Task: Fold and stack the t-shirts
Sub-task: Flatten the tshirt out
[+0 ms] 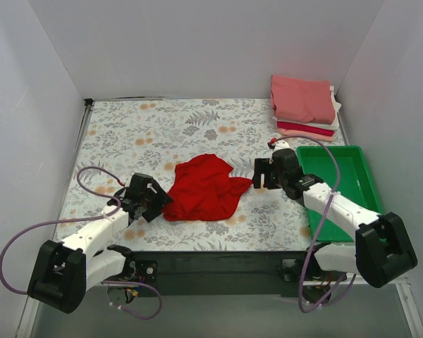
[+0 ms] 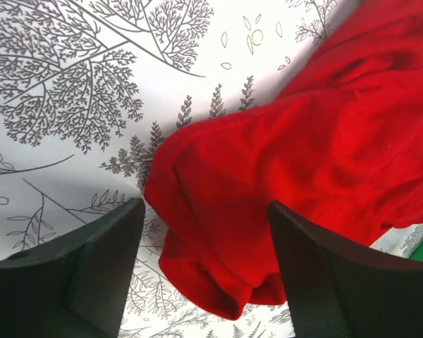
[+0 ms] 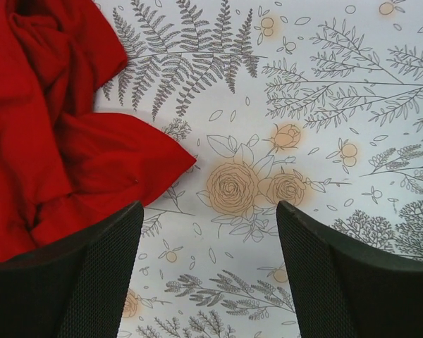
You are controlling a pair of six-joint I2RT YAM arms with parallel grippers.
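Red shirt [image 1: 204, 189] lies crumpled on the middle of the surface [image 1: 127, 134], well apart from the folded stack [image 1: 303, 105]. Our left jaws stand spread around its edge, seemingly not yet touching; right jaws spread beside a corner. We should pinch outer edges, then pull flat.

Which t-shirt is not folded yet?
The bright red t-shirt, lying crumpled in the middle; the others are flat folded rectangles in the stack at the far right.
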